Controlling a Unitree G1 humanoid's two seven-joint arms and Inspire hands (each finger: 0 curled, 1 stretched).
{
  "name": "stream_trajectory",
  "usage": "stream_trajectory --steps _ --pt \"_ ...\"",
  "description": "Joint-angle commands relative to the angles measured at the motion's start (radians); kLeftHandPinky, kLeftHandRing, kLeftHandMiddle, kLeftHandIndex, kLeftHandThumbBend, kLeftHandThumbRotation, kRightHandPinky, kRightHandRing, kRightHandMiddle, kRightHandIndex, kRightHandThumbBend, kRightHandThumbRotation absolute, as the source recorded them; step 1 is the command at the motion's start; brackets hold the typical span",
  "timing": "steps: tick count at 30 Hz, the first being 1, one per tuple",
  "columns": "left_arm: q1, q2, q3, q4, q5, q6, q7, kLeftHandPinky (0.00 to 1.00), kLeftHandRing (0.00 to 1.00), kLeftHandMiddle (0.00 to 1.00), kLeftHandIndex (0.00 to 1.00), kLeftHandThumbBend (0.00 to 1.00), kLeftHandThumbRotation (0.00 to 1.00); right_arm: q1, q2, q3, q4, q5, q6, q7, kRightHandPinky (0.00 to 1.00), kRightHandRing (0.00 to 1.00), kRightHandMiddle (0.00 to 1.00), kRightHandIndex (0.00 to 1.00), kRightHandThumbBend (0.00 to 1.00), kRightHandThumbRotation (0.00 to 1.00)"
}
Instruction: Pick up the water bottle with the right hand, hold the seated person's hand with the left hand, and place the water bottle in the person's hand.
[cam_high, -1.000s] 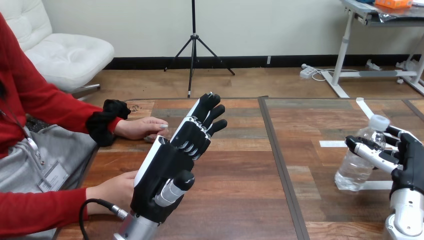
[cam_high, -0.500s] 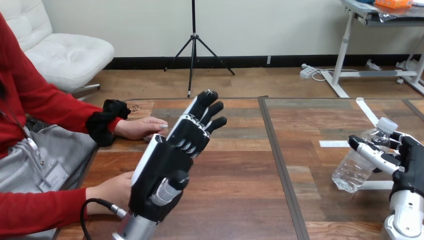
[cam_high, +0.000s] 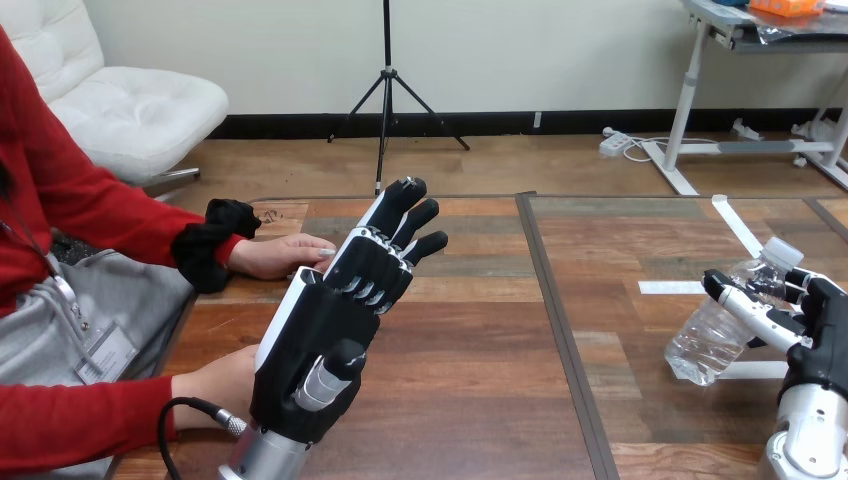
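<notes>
The right hand (cam_high: 818, 335) has its fingers (cam_high: 752, 308) curled round the clear bottle (cam_high: 712, 335), which tilts at the table's (cam_high: 560, 400) right end, white cap up and to the right, base by a strip of white tape (cam_high: 755, 370). The left hand (cam_high: 322, 335) is raised, fingers straight and holding nothing. The person's far hand (cam_high: 280, 255) lies flat on the table and the person's near hand (cam_high: 225, 380) is just beside the left wrist.

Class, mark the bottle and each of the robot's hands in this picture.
bottle (cam_high: 706, 340): head view, on its clear lower body.
left hand (cam_high: 318, 335): head view, on the black middle of the hand.
right hand (cam_high: 820, 335): head view, on its black part right of the bottle.
</notes>
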Motion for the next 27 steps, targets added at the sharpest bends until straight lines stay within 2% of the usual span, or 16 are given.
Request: stream_trajectory --steps 1,13,19,22,27 --pt "-0.044 -0.035 0.019 -0.032 -0.014 0.002 -0.007 0.9 0.97 0.99 0.95 1.0 0.78 -0.035 0.018 -0.007 -0.043 0.008 -0.061 0.006 0.27 0.38 0.6 0.56 0.88 0.0" --pt "-0.045 -0.033 0.017 -0.03 0.01 -0.004 0.012 0.91 0.97 0.98 0.95 1.0 0.78 -0.006 0.036 0.013 -0.114 -0.001 -0.12 0.004 0.29 0.39 0.61 0.56 0.86 0.0" --pt "-0.049 -0.031 0.016 -0.019 0.023 -0.012 0.023 0.91 0.96 0.98 0.95 1.0 0.77 0.017 0.049 0.019 -0.169 0.001 -0.141 0.018 0.29 0.4 0.62 0.56 0.86 0.0" --pt "-0.053 -0.026 0.015 -0.008 0.044 -0.032 0.038 0.91 0.97 0.98 0.95 1.0 0.78 0.036 0.06 0.024 -0.219 0.001 -0.151 0.028 0.29 0.4 0.62 0.56 0.85 0.0" --pt "-0.056 -0.01 0.011 0.004 0.112 -0.073 0.103 0.91 0.97 0.99 0.96 1.0 0.8 0.066 0.07 0.039 -0.295 -0.007 -0.163 0.046 0.3 0.41 0.62 0.55 0.84 0.0"
